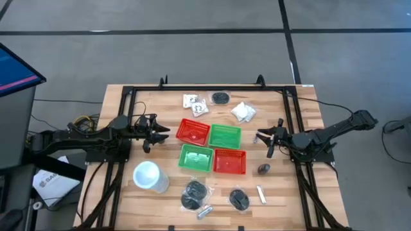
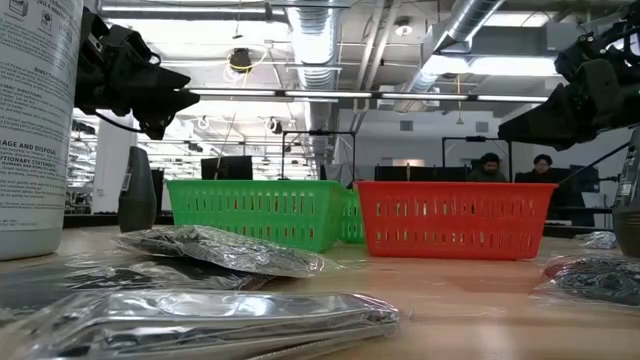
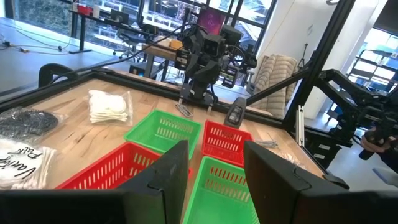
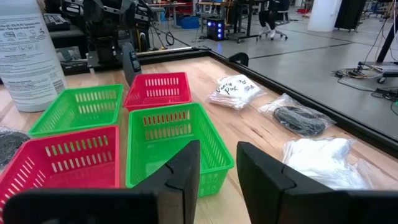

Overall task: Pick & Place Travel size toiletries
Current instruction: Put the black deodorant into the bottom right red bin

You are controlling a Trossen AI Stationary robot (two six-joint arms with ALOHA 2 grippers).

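The toiletries lie loose on the wooden table. At the far side are white packets (image 1: 194, 104), a black bundle in clear wrap (image 1: 221, 97) and another white packet (image 1: 243, 111). At the near side lie two black bundles (image 1: 194, 192) (image 1: 239, 199), silvery tubes (image 1: 205, 212) (image 1: 261, 194) and a small dark piece (image 1: 264, 169). My left gripper (image 1: 168, 135) (image 3: 214, 152) hovers open left of the baskets, nothing between its fingers. My right gripper (image 1: 260, 136) (image 4: 217, 155) hovers open right of them, also empty.
Four square baskets stand in a block at the table's middle: red (image 1: 192, 131) and green (image 1: 225, 136) behind, green (image 1: 196, 158) and red (image 1: 230, 161) in front. A large white canister (image 1: 149, 176) stands at the near left. A black frame (image 1: 212, 88) runs around the table.
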